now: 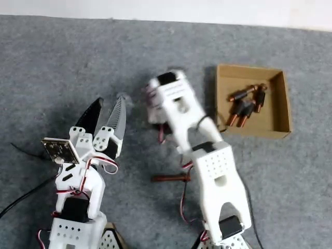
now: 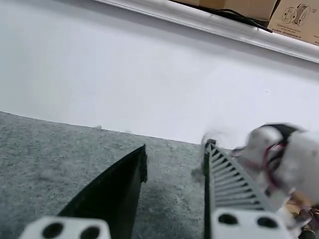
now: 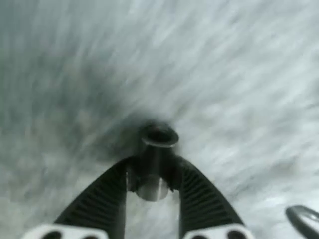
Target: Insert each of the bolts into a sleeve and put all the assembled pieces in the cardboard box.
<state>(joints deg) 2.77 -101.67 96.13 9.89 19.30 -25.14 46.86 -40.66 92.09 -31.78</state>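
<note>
**Left gripper** (image 1: pixel 110 102). It is nearest the arm bases and poised over bare grey tabletop (image 1: pixel 52 67). One finger is black and one is white and ribbed. They are spread apart with nothing between them. Judged to be parked open so it can take a partner piece when one is offered.

**Copper-coloured rod** (image 1: pixel 171 178). It lies flat on the tabletop between the two arms, close beside the right arm's lower segment. It is apparently a bolt not yet sleeved, though that is not certain. It touches neither gripper.

**Right gripper** (image 3: pixel 154 174). It sits further out, above the tabletop, and is clenched on a sleeve (image 3: pixel 158 144). The sleeve is a dark cylinder lying along the line of the fingers, pinched at its middle. Its dark-rimmed end juts past the fingertips. This hold probably leaves that end free to take a bolt. No bolt can be made out in it.

**Cardboard box** (image 1: pixel 225 72). It stands at the far right with its top open. The right arm's wrist is near its left wall but not over it, so the sleeve is outside the box.

**Assembled pieces** (image 1: pixel 246 106). Several lie clustered on the box floor, copper shafts in dark sleeves, apparently finished.

**White wall** (image 2: pixel 149 74). It rises beyond the tabletop's far edge.
</note>
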